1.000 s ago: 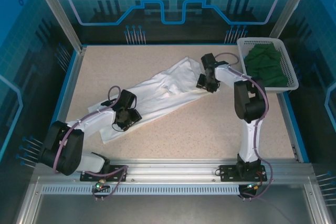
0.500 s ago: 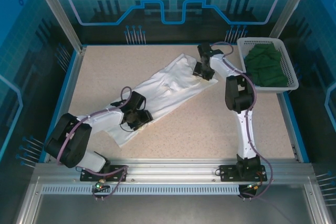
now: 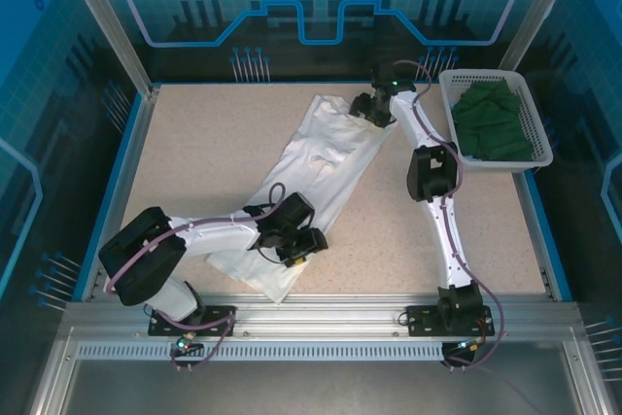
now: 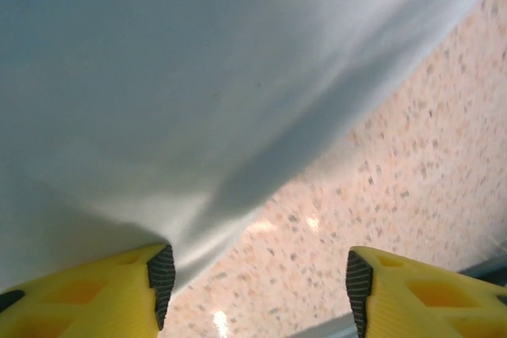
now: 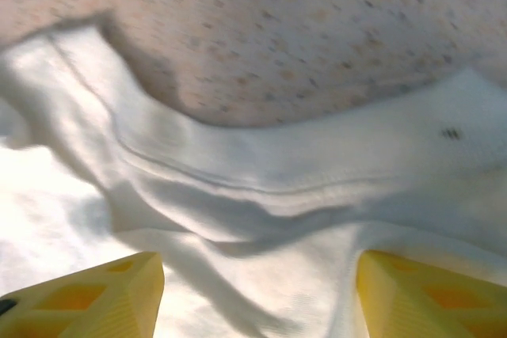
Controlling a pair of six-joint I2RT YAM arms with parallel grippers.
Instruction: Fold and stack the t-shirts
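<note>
Across the speckled beige surface (image 3: 194, 143), the big thin white cloth t-shirt (image 3: 326, 157) lies stretched out diagonally, running from the far middle to the near edge. The left end effector (image 3: 299, 240) sits over its near end with its yellow fingers (image 4: 119, 290) spread. The cloth edge touches one finger, but nothing's pinched. The right end effector (image 3: 371, 109) is at the shirt's far end, also spread wide over the fabric. The dark green cloth t-shirt (image 3: 496, 123) sits bunched in the white plastic lattice basket (image 3: 445, 85) at far right.

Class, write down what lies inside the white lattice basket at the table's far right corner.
A crumpled dark green t-shirt fills the basket. The basket's floor, and anything under the cloth, is covered.
</note>
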